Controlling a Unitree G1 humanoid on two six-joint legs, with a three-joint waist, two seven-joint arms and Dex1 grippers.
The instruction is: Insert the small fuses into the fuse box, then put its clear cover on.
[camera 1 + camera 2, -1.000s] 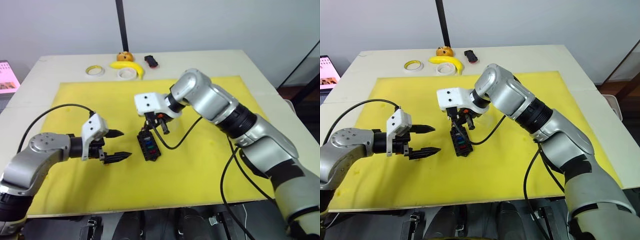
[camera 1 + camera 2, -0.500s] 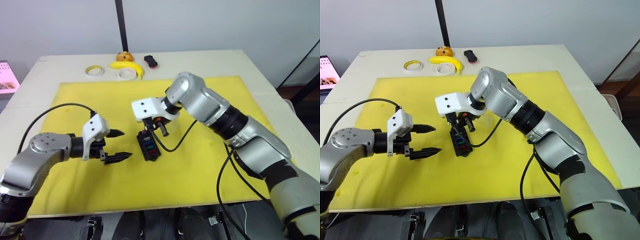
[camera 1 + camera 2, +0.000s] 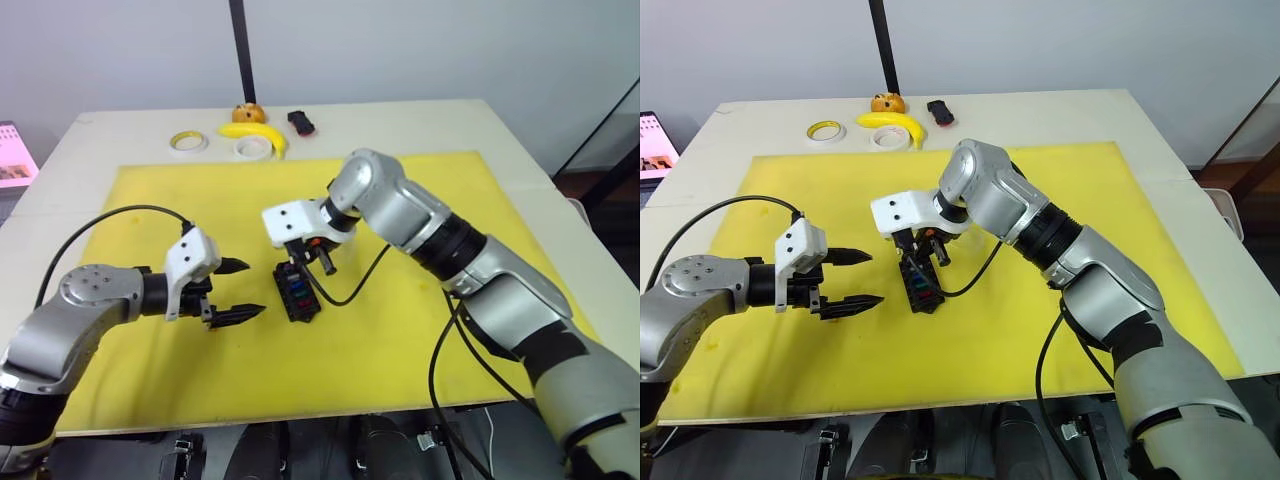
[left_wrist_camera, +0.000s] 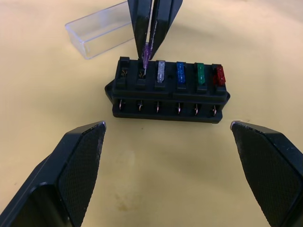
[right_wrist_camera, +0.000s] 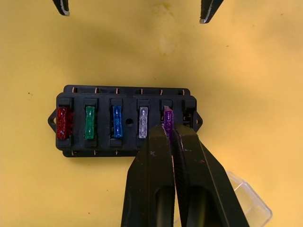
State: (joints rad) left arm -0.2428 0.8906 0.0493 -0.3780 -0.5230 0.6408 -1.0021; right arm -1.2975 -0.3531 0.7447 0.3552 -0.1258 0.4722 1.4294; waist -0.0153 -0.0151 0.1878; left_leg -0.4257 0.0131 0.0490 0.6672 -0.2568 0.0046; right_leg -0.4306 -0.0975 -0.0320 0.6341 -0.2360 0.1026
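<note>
Right gripper (image 5: pixel 166 142), clenched on the small purple plastic fuse (image 5: pixel 167 118), holds it upright directly over the fifth slot of the black rectangular fuse box (image 3: pixel 298 291) at mat centre, while the released left gripper (image 3: pixel 238 290) idles at its nine o'clock.

Clear cover (image 5: pixel 246 201) partly hidden behind right end effector (image 5: pixel 169 124), cut off by edge.

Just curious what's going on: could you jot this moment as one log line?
right fingers: shut on purple fuse, at fifth slot | fuse box: four fuses seated | left fingers: open, idle | cover: off
</note>
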